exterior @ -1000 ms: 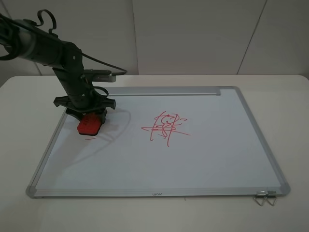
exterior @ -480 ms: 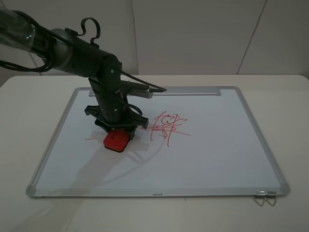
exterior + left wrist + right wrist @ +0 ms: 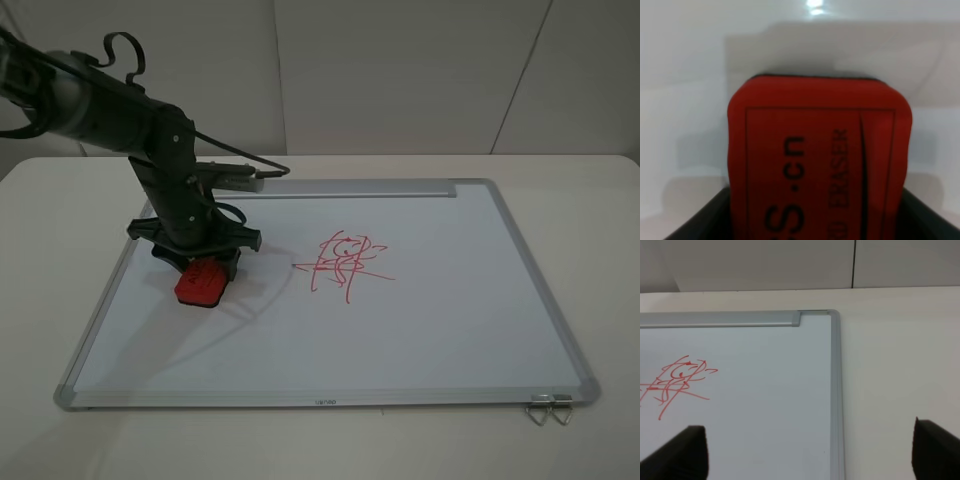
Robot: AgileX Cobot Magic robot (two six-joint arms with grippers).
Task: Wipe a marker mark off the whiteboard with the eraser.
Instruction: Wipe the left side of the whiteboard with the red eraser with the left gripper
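Closest of all, in the right wrist view, the right black pincer (image 3: 807,455) is released: its two fingertips (image 3: 687,450) stand wide apart with nothing between them. Beyond them lies the large white whiteboard with the silver metal frame (image 3: 765,405), which rests flat on the white tabletop (image 3: 300,440).

From the high camera, with 6 o'clock as the near edge of the board, a small silver wire clip (image 3: 548,410) sits on the frame at the 5 o'clock corner. Farther in, toward 9 o'clock from the middle of the board, is the red rounded rectangular eraser block (image 3: 200,284). It appears to rest flat on the white surface, just inside the frame. The left black pincer (image 3: 197,264) comes down on it from above and is clenched on the eraser. In the left wrist view the red top fills most of the picture, the print ".cn" and "ERASER" can be read, and a thin black edge shows at its far end.

At about 3 o'clock from the eraser, near the middle of the board and apart from it, is the large red scribble with long crossing lines (image 3: 345,262). The silver top rail (image 3: 330,189) runs along the 12 o'clock edge, and behind it stands the white panelled wall (image 3: 400,70).
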